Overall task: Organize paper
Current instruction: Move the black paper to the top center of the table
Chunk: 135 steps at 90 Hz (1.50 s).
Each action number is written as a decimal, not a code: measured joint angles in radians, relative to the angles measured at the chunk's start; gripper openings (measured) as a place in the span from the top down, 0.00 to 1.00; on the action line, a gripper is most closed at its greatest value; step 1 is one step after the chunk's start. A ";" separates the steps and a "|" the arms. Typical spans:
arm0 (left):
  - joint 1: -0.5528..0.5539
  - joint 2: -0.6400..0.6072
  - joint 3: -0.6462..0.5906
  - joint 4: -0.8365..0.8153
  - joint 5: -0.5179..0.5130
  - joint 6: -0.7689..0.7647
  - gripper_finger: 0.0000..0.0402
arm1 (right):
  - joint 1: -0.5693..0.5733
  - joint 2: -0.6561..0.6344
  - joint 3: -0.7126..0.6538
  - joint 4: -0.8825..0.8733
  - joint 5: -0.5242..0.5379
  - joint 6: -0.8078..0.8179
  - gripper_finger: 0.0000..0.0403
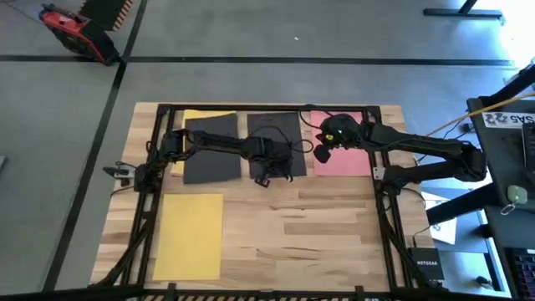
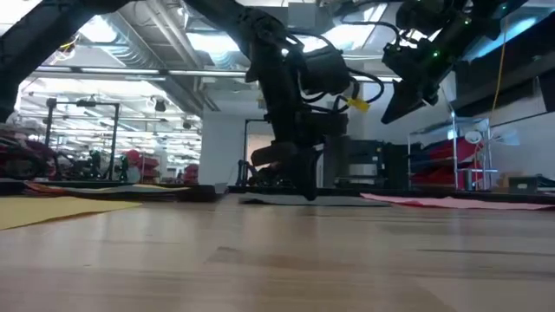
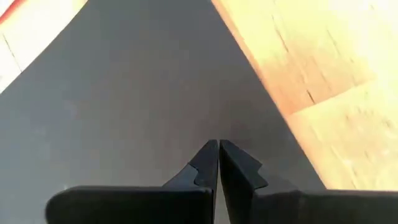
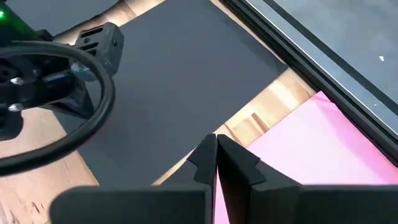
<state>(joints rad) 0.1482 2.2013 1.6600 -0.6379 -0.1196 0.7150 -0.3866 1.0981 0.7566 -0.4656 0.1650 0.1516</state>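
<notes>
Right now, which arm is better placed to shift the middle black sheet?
Left. The left gripper, fingers shut, sits low on the middle black sheet; the right gripper, also shut, hangs raised by the pink sheet.

A wooden table [image 1: 318, 234] stands on grey floor [image 1: 251, 33], a red device [image 1: 71, 29] lying beyond it.
</notes>
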 joint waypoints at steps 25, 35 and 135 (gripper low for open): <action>-0.005 0.000 0.000 0.000 -0.002 0.060 1.00 | 0.000 0.000 0.000 0.000 0.000 0.000 1.00; -0.006 0.000 0.000 0.000 -0.001 0.075 1.00 | 0.000 0.000 0.000 0.000 0.000 0.000 1.00; -0.062 -0.002 -0.063 0.039 -0.011 0.245 1.00 | 0.000 0.000 0.000 -0.002 -0.001 0.000 1.00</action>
<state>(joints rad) 0.0858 2.1994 1.5968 -0.5989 -0.1310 0.9596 -0.3862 1.0981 0.7567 -0.4675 0.1642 0.1516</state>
